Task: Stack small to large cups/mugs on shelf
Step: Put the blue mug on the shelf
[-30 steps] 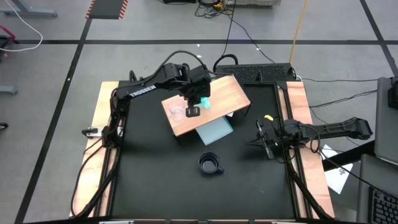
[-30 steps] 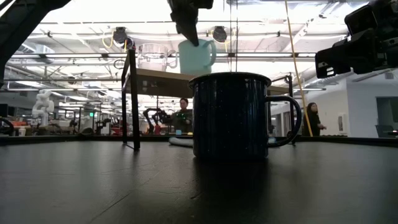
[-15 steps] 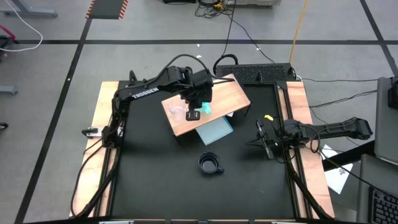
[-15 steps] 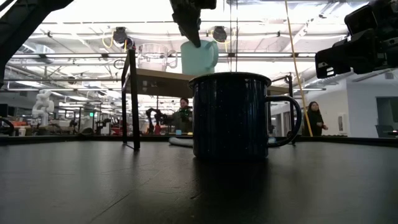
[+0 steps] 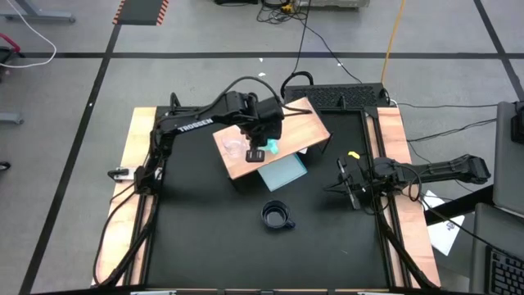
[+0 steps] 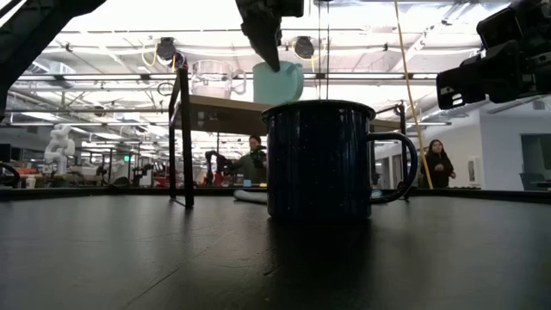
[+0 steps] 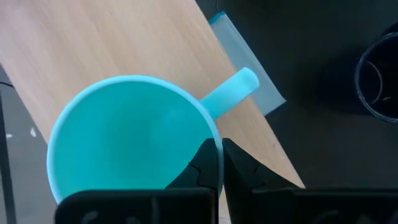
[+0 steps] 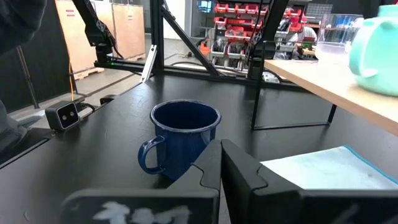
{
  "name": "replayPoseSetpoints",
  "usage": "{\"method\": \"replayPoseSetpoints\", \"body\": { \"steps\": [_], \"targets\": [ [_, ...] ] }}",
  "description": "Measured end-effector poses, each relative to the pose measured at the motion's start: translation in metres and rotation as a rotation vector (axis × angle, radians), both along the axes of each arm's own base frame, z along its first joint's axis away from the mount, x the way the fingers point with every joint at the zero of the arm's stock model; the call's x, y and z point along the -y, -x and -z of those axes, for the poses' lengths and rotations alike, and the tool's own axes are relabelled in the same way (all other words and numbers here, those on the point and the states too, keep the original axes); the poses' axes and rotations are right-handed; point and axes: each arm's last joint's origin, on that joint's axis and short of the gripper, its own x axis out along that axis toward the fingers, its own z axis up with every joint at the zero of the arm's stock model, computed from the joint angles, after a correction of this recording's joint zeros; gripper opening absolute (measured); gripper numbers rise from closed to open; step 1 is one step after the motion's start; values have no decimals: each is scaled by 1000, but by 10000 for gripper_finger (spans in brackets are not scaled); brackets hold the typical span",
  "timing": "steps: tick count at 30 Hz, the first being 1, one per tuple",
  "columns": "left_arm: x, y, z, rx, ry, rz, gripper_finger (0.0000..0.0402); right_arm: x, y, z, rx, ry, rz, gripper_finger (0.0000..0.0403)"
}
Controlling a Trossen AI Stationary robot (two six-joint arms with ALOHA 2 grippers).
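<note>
One of three cups is in hand: the left gripper, over the shelf at upper centre of the high view, pinches the rim of the turquoise mug just beside the glass cup. Nothing looks stacked yet, and the dark blue mug waits on the black table at lower centre. The right gripper, jaws pressed together, idles at right, leaving open room, though the turquoise mug sits close to the shelf's near edge.
</note>
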Motion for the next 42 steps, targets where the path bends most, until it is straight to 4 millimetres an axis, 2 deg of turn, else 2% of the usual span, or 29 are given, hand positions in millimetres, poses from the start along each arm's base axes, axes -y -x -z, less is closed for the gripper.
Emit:
{"method": "replayPoseSetpoints", "body": {
  "steps": [26, 42],
  "targets": [
    [-2, -3, 4, -4, 19, -5, 16, 0, 0, 0, -4, -1, -1, 0],
    [-12, -1, 7, -13, 19, -42, 89, 0, 0, 0, -9, -23, 2, 0]
  ]
}}
